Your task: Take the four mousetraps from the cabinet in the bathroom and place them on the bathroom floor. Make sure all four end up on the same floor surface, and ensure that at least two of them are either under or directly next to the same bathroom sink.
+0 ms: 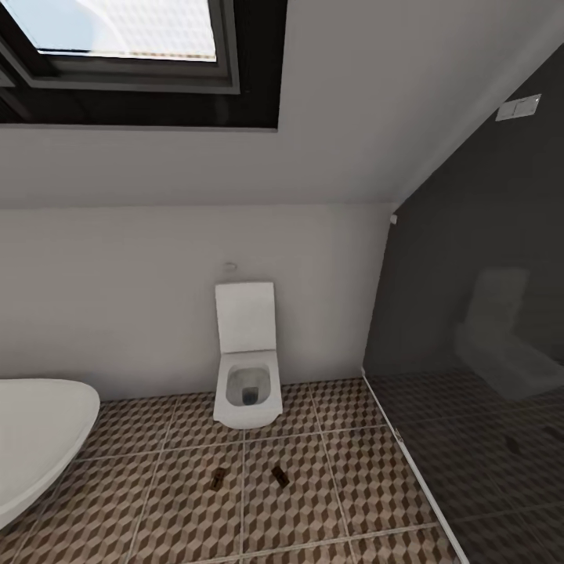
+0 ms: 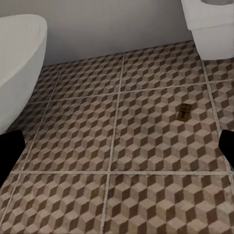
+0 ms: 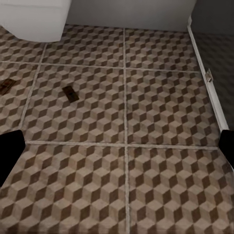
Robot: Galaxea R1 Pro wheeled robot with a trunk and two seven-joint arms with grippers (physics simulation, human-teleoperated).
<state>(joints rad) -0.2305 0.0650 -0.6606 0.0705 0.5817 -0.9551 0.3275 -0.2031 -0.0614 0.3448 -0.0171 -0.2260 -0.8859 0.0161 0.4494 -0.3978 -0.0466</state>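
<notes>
- Lying flat on the floor [image 1: 329, 478] are two mousetraps, small brown rectangular boards with dark markings, in front of the toilet [image 1: 247, 368] and near each other, one on each side of a grout line: the left trap [image 1: 218, 479] and the right trap [image 1: 280, 475].
- Floor: large square tiles carrying a brown, beige and white cube print, pale grout lines running between them, matte finish.
- Toilet: white, glossy, boxy bowl with its lid standing upright against the pale wall.
- Basin [image 1: 35, 439]: white, smooth, rounded rim, sitting at the head view's left edge; whether it is a sink or a tub, I cannot tell.
- Glass panel [image 1: 478, 352]: dark, reflective, showing a faint mirrored toilet and tiles; a white sill is running along its base.
- Skylight [image 1: 125, 39]: dark frame set into the sloping white ceiling.
- Left wrist view is showing one trap [image 2: 184, 111] on the tiles, with the basin and toilet corner at the frame's edges.
- Right wrist view is showing both traps [image 3: 69, 93], one partly cut off at the frame's edge [image 3: 6, 86], plus the white sill [image 3: 207, 78].
- Grippers: black finger shapes are sitting at both side edges of each wrist view, well apart, so both pairs of fingers are spread with nothing between them.
</notes>
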